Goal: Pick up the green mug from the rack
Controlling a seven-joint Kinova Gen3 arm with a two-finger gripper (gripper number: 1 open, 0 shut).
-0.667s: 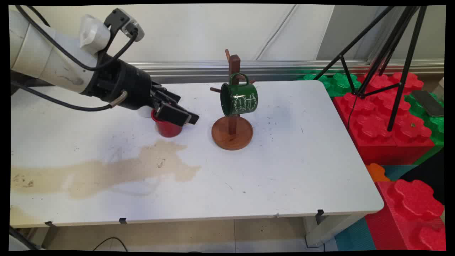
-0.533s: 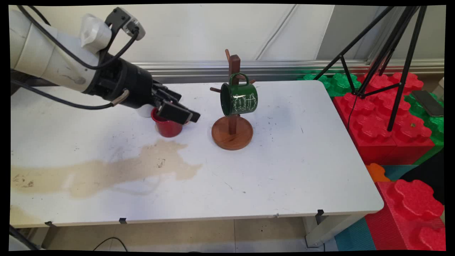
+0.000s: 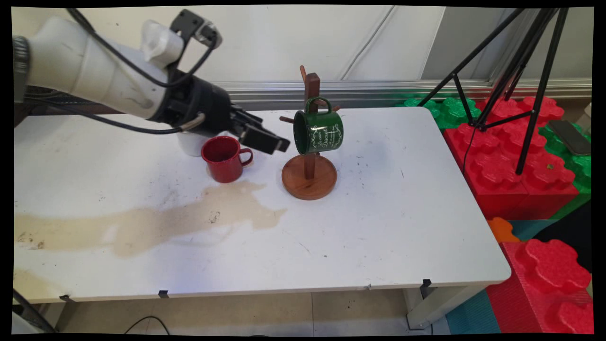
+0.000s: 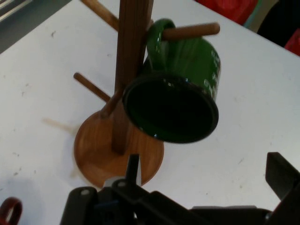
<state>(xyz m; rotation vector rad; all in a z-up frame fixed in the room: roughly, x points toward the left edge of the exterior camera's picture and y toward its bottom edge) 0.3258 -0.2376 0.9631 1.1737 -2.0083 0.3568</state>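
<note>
Pincer hangs above the white surface, just left of the wooden mug tree, with its two black fingers spread wide apart and nothing between them. It points toward the tree, close to the green mug without touching it.

The green mug hangs by its handle from one of the tree's pegs, on the side facing the near edge. It lies nearly sideways: its long axis runs roughly level and a little downward, the open mouth turned left toward the pincer, the base to the right. White lettering shows on its side. In the hand view the dark mouth faces the camera directly, with the handle looped over the peg above it.

A red mug stands upright on the surface to the left of the tree, below and behind the fingers, its handle pointing right toward the tree's round base. A white cup, partly hidden by the arm, stands just left of the red mug. A tan stain spreads across the surface to the left of the tree and nearer the front edge.
</note>
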